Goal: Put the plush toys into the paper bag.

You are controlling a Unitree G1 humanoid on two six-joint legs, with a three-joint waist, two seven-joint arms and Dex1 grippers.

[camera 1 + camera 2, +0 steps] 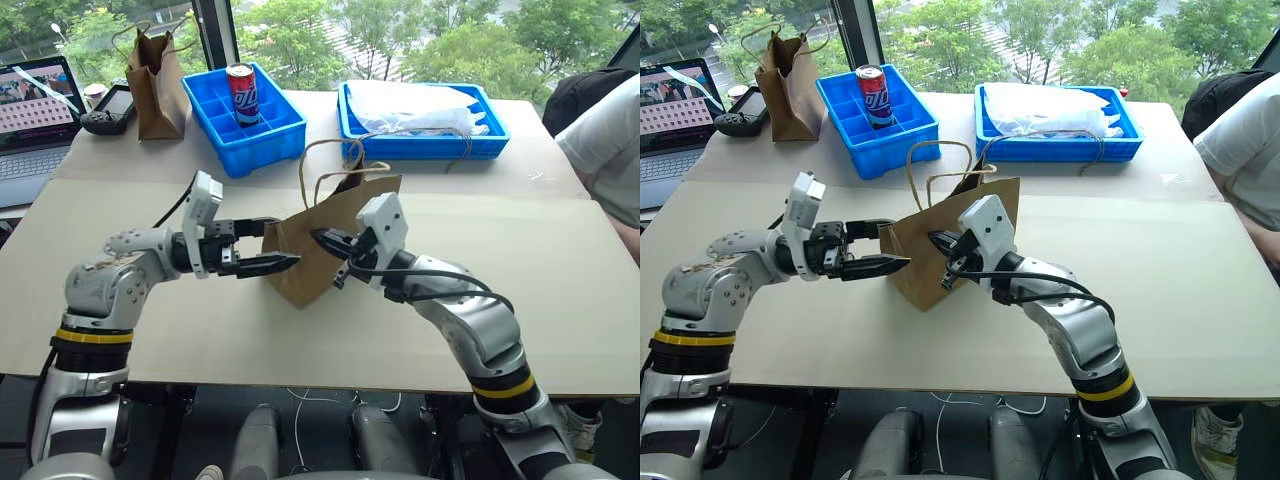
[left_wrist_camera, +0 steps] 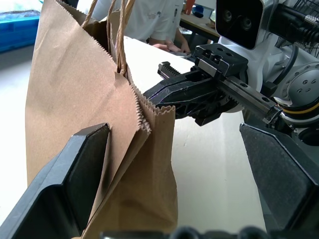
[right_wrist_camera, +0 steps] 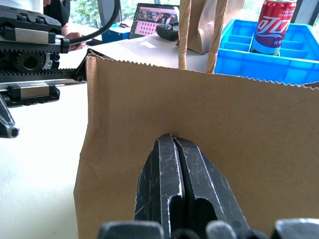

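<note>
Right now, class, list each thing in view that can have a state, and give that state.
paper bag: upright, mouth not spread wide
left gripper: open, one finger at the bag's edge
right gripper: shut, against the bag's side
soda can: upright in blue bin
laptop: open, screen lit

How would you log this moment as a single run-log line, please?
paper bag: upright on table | left gripper: open, straddling bag's side edge | right gripper: shut, against bag's wall

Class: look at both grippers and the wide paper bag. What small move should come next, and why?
Probably close the left gripper on the paper bag's side edge. Its fingers are open astride that edge, while the shut right gripper presses the bag's wall, so a grip would steady the bag.
</note>
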